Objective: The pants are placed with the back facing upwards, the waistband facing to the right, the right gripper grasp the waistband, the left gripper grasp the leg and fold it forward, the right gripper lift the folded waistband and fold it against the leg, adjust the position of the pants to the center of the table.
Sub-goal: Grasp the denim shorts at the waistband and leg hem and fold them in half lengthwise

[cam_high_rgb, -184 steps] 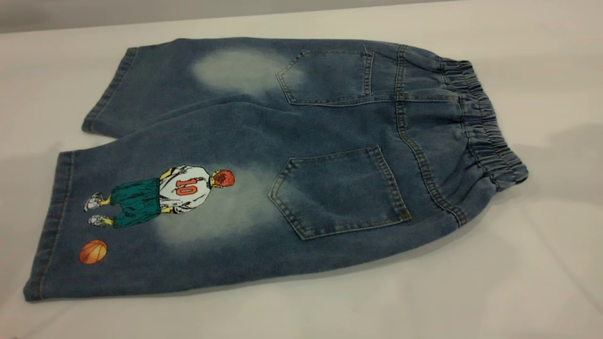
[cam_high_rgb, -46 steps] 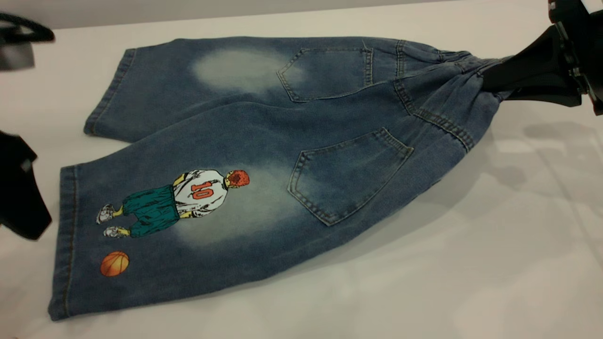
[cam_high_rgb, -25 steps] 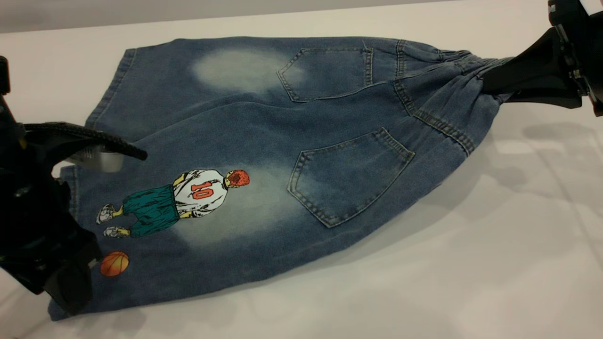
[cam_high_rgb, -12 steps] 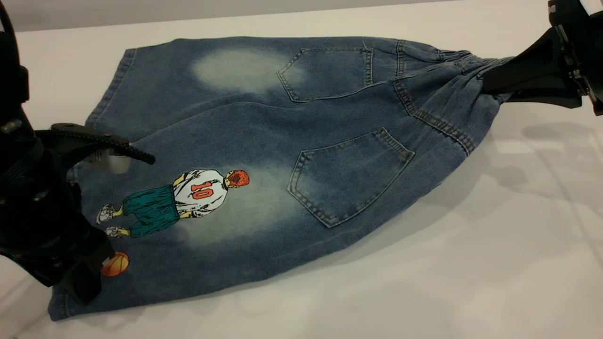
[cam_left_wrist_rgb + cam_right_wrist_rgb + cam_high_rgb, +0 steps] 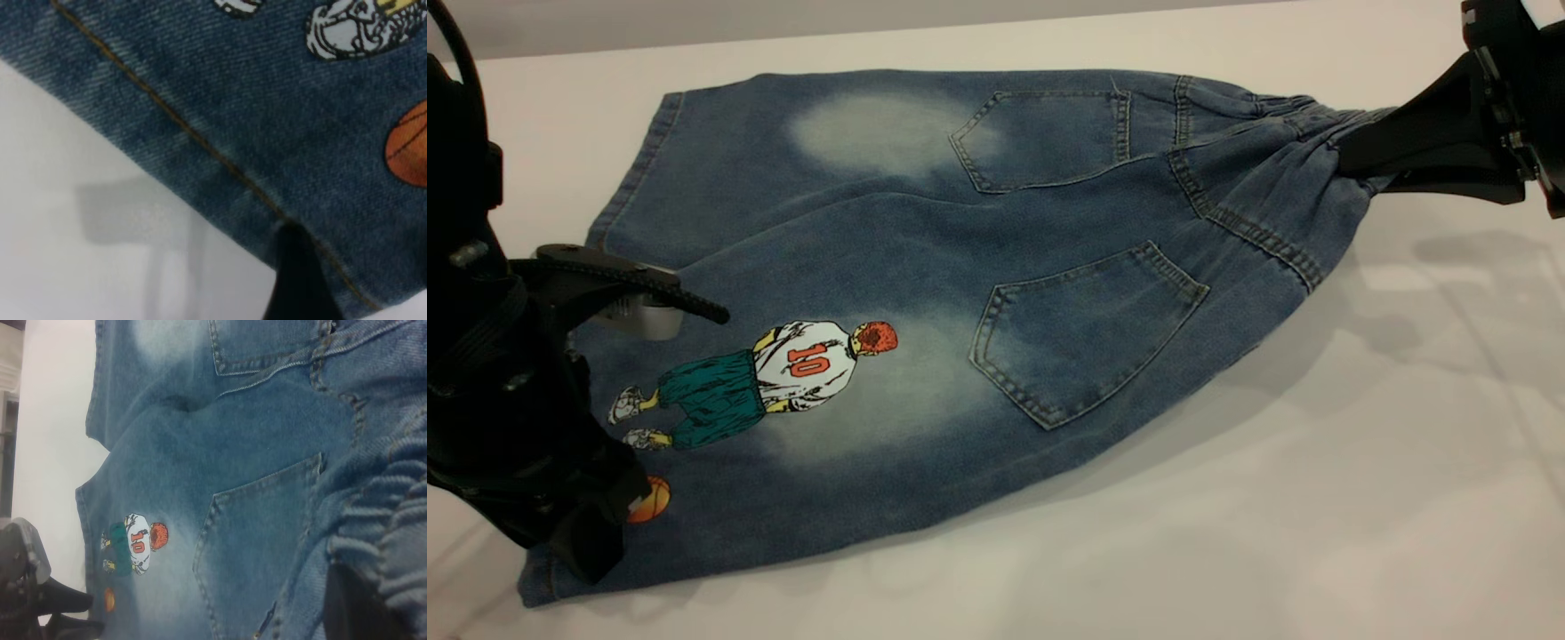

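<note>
- The pants (image 5: 960, 293) lie back side up on the white table (image 5: 1316, 533).
- The waistband (image 5: 1303, 133) is at the right end, bunched up and lifted a little off the table.
- The right gripper (image 5: 1352, 160) pinches the waistband, with its fingers closed tight on the cloth.
- The leg (image 5: 783, 418) with the number 10 player on it points to the left, on the near side.
- The left gripper (image 5: 636, 400) is over the hem of that leg, with its fingers spread wide.
- Both fingers are down by the orange ball (image 5: 651, 500).
- In the left wrist view, a dark fingertip (image 5: 297, 280) touches the hem of the leg.
- The other leg (image 5: 783, 151) lies flat on the far side.
</note>
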Controlling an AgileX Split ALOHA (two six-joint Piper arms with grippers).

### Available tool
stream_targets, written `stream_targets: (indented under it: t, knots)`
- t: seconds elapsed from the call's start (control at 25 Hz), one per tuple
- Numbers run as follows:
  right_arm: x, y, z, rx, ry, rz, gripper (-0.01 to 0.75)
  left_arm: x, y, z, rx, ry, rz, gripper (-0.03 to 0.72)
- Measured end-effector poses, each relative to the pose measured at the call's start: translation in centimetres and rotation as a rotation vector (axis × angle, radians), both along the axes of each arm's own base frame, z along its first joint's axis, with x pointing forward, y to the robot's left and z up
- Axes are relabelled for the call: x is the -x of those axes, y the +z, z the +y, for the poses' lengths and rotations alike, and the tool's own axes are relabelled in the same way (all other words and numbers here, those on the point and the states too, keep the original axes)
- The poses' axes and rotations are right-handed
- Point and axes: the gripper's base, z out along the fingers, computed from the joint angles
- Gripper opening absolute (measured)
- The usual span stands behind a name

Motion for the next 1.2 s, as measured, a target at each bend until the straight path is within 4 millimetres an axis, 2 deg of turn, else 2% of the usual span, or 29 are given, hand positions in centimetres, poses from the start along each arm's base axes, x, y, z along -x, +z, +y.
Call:
stream_targets:
  t: [0.12,0.24,0.64,0.8,0.92,1.2]
  knots:
    - [0.0,0.0,0.0,0.0,0.0,0.0,0.045,0.0,0.0,0.0,-0.001,0.0,0.002,0.412]
    - [0.0,0.0,0.0,0.0,-0.001,0.0,0.045,0.0,-0.1,0.0,0.001,0.0,-0.004,0.375]
    - [0.0,0.0,0.0,0.002,0.002,-0.003,0.045,0.0,-0.1,0.0,0.002,0.001,-0.005,0.062]
    - [0.0,0.0,0.0,0.002,0.002,-0.003,0.045,-0.2,0.0,0.0,0.001,0.003,-0.003,0.055]
    - [0.0,0.0,0.0,0.002,0.001,-0.005,0.045,-1.1,0.7,-0.5,0.013,0.031,-0.024,0.051]
    - [0.0,0.0,-0.1,0.002,-0.001,-0.005,0.045,-2.7,4.8,-0.9,0.015,0.028,-0.045,0.05]
